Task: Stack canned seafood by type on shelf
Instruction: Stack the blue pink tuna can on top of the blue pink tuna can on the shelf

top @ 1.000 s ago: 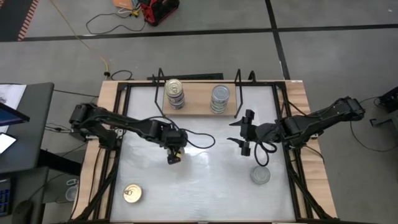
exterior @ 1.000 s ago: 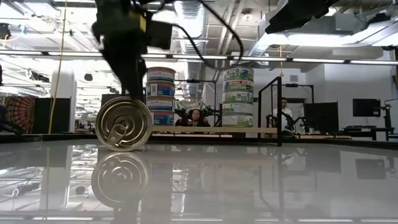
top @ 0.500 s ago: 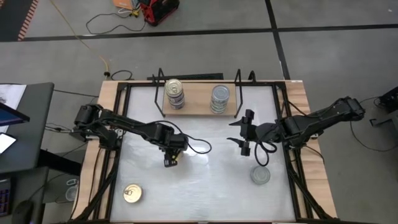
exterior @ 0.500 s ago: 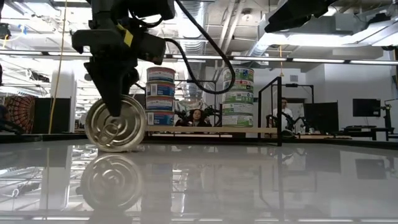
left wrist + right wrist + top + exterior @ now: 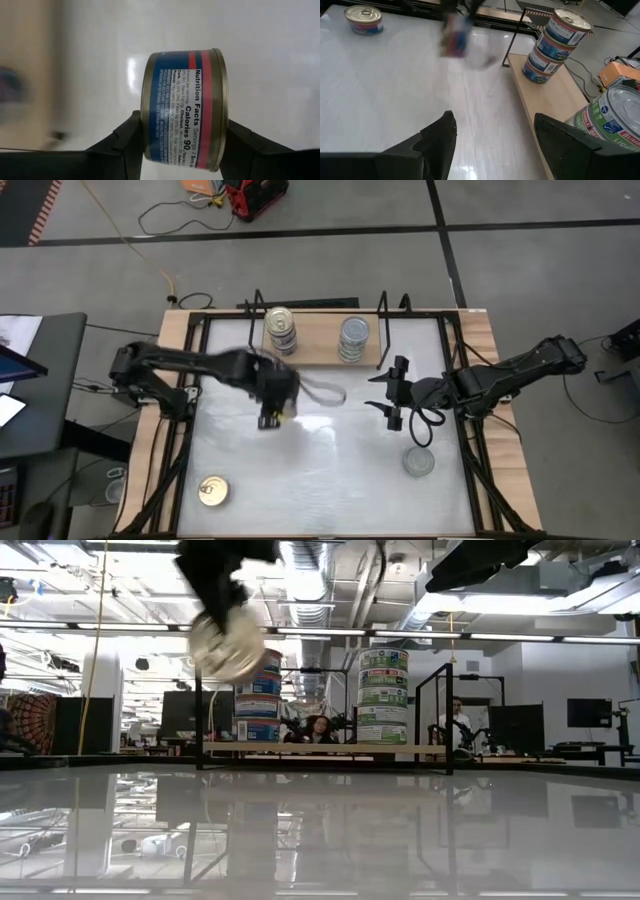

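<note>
My left gripper [image 5: 270, 416] hangs over the middle left of the table, shut on a tin of canned seafood [image 5: 184, 111] with a blue and red label; the low view shows that tin [image 5: 226, 640] high in the air. The shelf [image 5: 312, 352] at the far edge carries a stack of gold-lid tins [image 5: 281, 330] and a stack of silver-lid tins [image 5: 353, 338], each resting flat on the board. One gold-lid tin [image 5: 211, 491] lies flat near the front left and one silver-lid tin [image 5: 419, 463] at the front right. My right gripper [image 5: 392, 396] waits open, right of centre. My left gripper pinches the tin between its two fingers, one finger [image 5: 131, 142] on each flat end [image 5: 146, 125]. The fingers come steeply from above. The tin is turned on its edge, its label side toward the wrist camera, and hangs clear of the table.
The shelf has black wire uprights [image 5: 258, 315] at both ends and bare board [image 5: 315, 345] between the two stacks. Wooden rails [image 5: 180, 380] and black frame bars run along the table's sides. Cables [image 5: 320, 392] trail from both arms.
My left gripper has risen with the tin, drifting a little toward the far edge. The tin stood on its rim on the table a second ago and is now lifted well clear, still on edge. My right arm has kept still.
</note>
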Action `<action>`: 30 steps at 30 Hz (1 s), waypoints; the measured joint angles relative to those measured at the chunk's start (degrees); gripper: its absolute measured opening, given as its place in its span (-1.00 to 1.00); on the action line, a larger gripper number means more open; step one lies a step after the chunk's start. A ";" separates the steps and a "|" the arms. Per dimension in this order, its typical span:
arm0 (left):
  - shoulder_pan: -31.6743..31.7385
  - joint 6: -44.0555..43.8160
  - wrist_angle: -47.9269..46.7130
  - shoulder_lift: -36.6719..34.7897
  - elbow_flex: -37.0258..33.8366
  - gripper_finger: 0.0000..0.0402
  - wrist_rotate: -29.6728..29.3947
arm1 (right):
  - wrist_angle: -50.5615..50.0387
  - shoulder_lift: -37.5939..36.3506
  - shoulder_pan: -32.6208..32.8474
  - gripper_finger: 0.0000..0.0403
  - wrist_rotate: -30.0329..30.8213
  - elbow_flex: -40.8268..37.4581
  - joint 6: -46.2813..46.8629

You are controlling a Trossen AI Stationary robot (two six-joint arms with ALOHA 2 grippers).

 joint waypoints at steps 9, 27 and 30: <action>15.78 5.09 1.78 -4.32 11.83 -0.09 -4.62 | -0.02 0.00 0.00 0.45 0.00 0.00 -0.24; 41.00 4.51 7.88 -4.57 12.49 -0.05 24.52 | -0.11 0.00 0.00 0.45 -1.92 0.00 -0.94; 44.32 5.69 5.56 -4.56 12.49 -0.05 26.43 | -0.24 0.00 0.01 0.45 -1.92 0.00 -0.97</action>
